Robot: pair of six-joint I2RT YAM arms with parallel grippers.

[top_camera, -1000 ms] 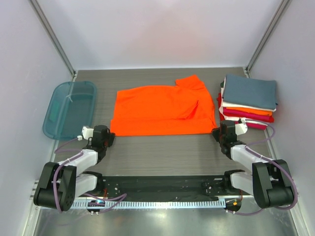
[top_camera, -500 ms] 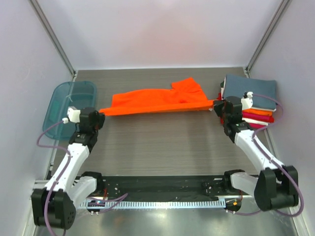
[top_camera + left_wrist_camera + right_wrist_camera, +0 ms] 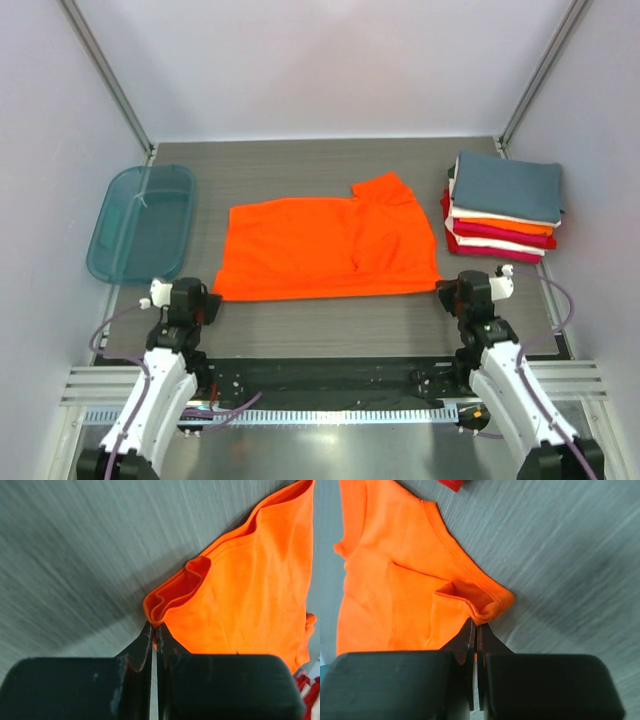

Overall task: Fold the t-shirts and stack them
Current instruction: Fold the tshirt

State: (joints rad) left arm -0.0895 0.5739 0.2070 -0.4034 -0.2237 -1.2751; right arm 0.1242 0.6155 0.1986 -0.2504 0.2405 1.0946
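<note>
From above: holding the orange t-shirt (image 3: 330, 248), flat mid-table near the folded stack (image 3: 505, 205), by 2 near corners. Left wrist: clamping the left gripper (image 3: 154, 630) on a bunched corner, risking slipping off that thin bite. Right wrist: clamping the right gripper (image 3: 475, 625) likewise, risking uneven lifting skewing the fold.

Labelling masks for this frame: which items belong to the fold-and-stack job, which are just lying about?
Job:
bright orange cloth t-shirt spread out, near corners pinched by left hand and right hand
stack of folded cloth shirts, slate-grey on top, far right

Lying about:
translucent teal plastic tub, far left, apart from the shirt
</note>
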